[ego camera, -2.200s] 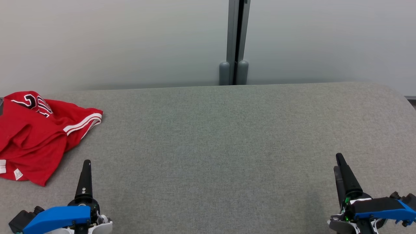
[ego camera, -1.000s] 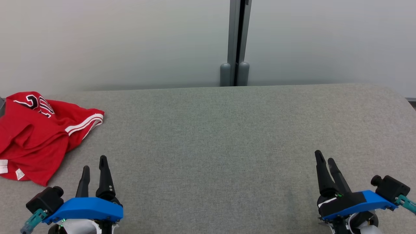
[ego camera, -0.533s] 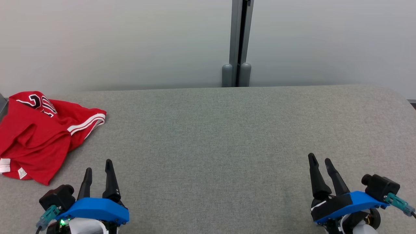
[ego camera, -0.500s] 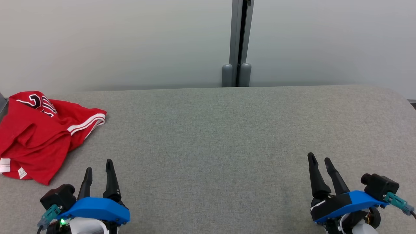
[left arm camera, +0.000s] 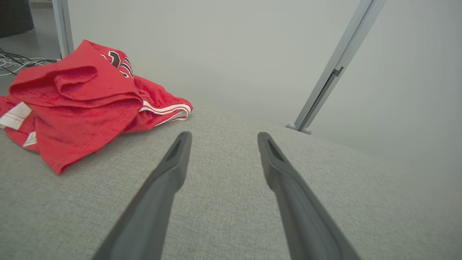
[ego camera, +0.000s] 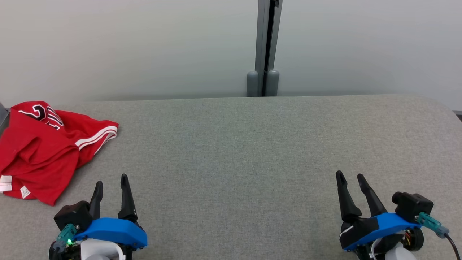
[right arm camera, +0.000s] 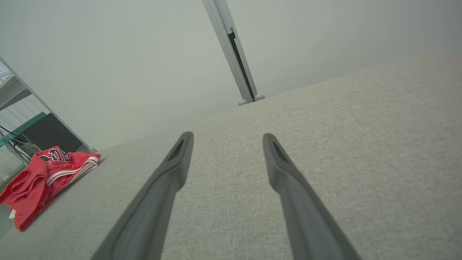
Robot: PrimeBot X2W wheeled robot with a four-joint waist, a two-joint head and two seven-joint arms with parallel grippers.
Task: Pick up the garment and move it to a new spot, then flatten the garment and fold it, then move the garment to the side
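The garment (ego camera: 39, 151) is a red jersey with white stripes and black lettering, crumpled at the table's far left edge; it also lies in the left wrist view (left arm camera: 79, 97) and small in the right wrist view (right arm camera: 39, 177). My left gripper (ego camera: 111, 179) stands open near the front left, a little right of and in front of the garment, apart from it, with nothing between its fingers (left arm camera: 169, 173). At the front right my right gripper (ego camera: 349, 175) is open and empty over bare cloth, far from the garment.
The table (ego camera: 245, 151) is covered in grey fabric and curves off at the right. A pale wall with a grey vertical post (ego camera: 265, 47) rises just behind it. Cables (left arm camera: 14, 65) lie on the floor beyond the left end.
Both grippers have rotated so that two spread fingers show, and each has crept slightly inward. The whole picture shifted a little, so the camera moved. The garment lies as before.
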